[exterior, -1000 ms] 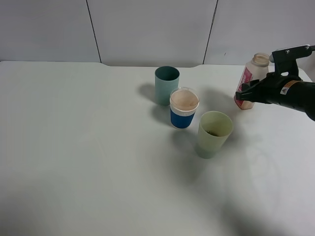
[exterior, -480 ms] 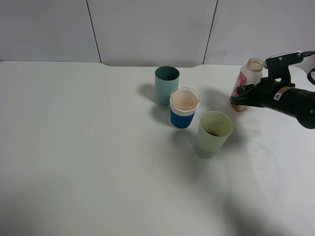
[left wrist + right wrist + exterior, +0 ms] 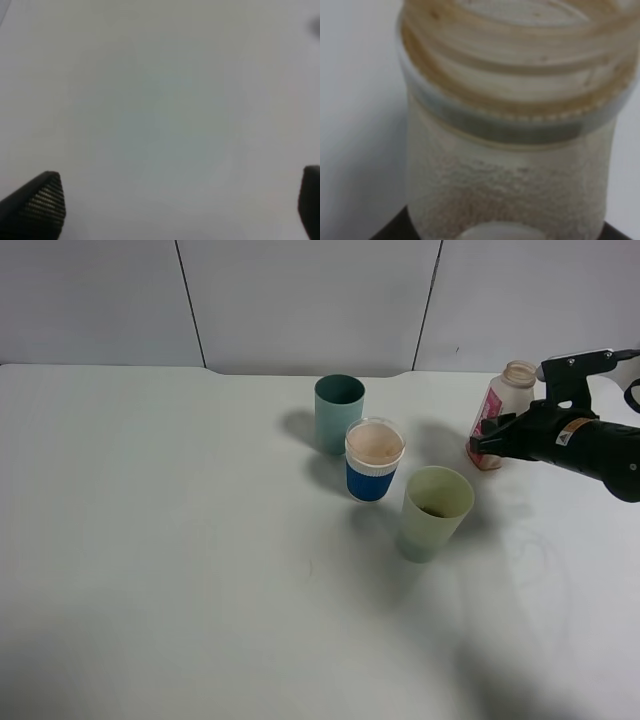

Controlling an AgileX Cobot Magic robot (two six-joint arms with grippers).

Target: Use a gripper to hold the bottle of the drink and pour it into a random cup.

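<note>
The bottle [image 3: 503,392], clear with a pink-red label and an open wide neck, leans slightly at the far right of the table. My right gripper [image 3: 488,438] is shut on its lower body, with the base close to the tabletop. In the right wrist view the bottle [image 3: 510,150] fills the frame and looks almost empty, with brown residue. The pale yellow-green cup [image 3: 428,525] stands in front and to the left of the bottle, with a little dark liquid at its bottom. My left gripper [image 3: 175,210] is open over bare table and is out of the exterior high view.
A dark teal cup [image 3: 338,412] stands at the back of the group. A clear cup with a blue band [image 3: 372,462] stands between it and the yellow-green cup. The white table [image 3: 160,540] reaches a grey wall behind.
My right gripper has carried the bottle a little to the left and lower, and the bottle now leans slightly. Over the last half second it has barely moved.
</note>
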